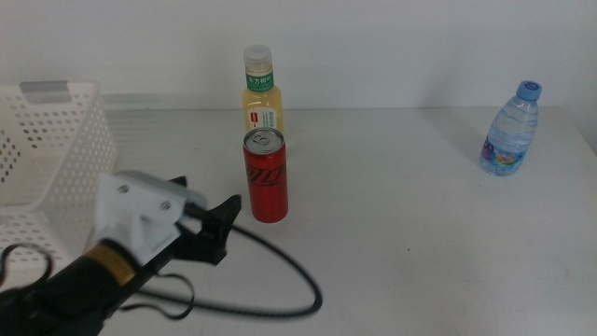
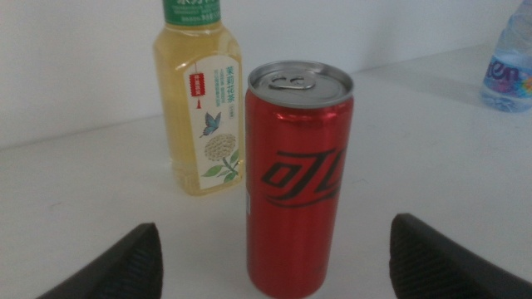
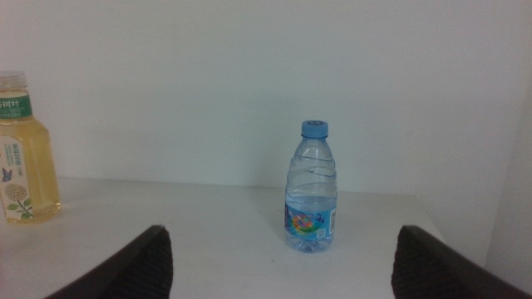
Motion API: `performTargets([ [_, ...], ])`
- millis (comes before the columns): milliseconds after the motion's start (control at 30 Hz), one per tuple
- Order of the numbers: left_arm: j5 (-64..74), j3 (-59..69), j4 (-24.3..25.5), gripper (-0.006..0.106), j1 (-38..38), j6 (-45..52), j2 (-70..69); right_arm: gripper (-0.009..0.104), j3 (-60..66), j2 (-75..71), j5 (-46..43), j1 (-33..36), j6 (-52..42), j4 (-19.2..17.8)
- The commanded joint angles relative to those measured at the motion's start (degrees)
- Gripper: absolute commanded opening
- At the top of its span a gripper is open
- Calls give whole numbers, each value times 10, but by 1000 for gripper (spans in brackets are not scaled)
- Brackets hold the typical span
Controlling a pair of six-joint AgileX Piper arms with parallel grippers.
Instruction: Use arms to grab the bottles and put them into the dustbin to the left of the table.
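Observation:
A slim red can (image 1: 266, 177) stands upright near the table's middle, with the yellow drink bottle (image 1: 261, 91) just behind it. The blue-capped water bottle (image 1: 511, 131) stands far right. My left gripper (image 1: 215, 217), on the arm with the white housing, sits low just left of the can, open and holding nothing. In the left wrist view the can (image 2: 298, 178) stands ahead, centred between the spread jaws of the left gripper (image 2: 274, 226), apart from both. My right gripper (image 3: 283, 232) is open, facing the water bottle (image 3: 312, 193) from a distance. The right arm is out of the middle view.
The white perforated dustbin (image 1: 51, 154) stands at the left edge of the table (image 1: 401, 243), close behind the left arm. A black cable (image 1: 294, 271) loops across the table in front of the can. A white wall backs the table.

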Motion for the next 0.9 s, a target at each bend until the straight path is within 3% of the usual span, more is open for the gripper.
performTargets([
  [0, -51, -36, 4, 90, 0, -24, 16, 77, -5, -15, -45, -3, -7, -3],
  [467, -73, -169, 61, 90, 0, -59, 162, 77, -5, -15, -45, -3, -7, -3],
  [867, -73, -241, 67, 90, 0, -68, 239, 77, -5, -15, -45, -3, -7, -3],
])
